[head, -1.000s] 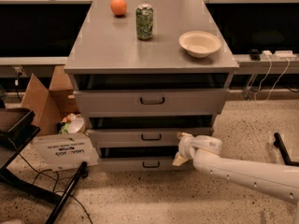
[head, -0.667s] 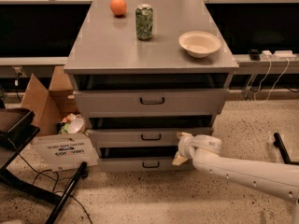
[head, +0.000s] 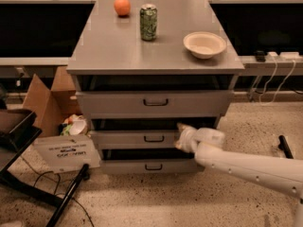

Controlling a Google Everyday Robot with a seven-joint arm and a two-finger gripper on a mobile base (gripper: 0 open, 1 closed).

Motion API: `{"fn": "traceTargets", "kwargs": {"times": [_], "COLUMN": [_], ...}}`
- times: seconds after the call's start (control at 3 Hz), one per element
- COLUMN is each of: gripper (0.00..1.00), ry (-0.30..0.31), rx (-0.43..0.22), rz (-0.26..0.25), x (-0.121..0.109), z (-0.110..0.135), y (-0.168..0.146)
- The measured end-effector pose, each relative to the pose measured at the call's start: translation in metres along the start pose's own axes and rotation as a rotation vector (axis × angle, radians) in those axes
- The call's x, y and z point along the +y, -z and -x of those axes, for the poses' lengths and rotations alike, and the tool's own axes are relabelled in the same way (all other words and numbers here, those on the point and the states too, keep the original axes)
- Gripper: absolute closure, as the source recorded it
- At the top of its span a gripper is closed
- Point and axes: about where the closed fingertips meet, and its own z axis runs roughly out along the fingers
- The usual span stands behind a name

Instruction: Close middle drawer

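Note:
The grey metal cabinet (head: 118,46) has three drawers. The middle drawer (head: 137,138) is the second one, with a low flat front and a small dark handle (head: 154,138). Its front sits slightly out from the cabinet, about level with the top drawer (head: 154,103) and bottom drawer (head: 151,166). My gripper (head: 183,137) is at the end of the white arm (head: 251,167), which reaches in from the lower right. It is against the right end of the middle drawer's front.
On the cabinet top stand an orange (head: 122,6), a green can (head: 148,22) and a white bowl (head: 204,44). A cardboard box (head: 45,98) and a white sign (head: 66,152) lie at the left, with a black chair base (head: 28,183) and cables on the floor.

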Motion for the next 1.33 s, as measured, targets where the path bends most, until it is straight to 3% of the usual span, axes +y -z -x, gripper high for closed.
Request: {"fn": "traceTargets", "kwargs": {"times": [0.67, 1.33], "gripper": [1.00, 1.00], "ry": [0.061, 0.087], "rx": [0.024, 0.029], "rz": [0.032, 0.007], "x": [-0.023, -0.031], "z": [0.008, 0.010], "y": [-0.023, -0.024]}}
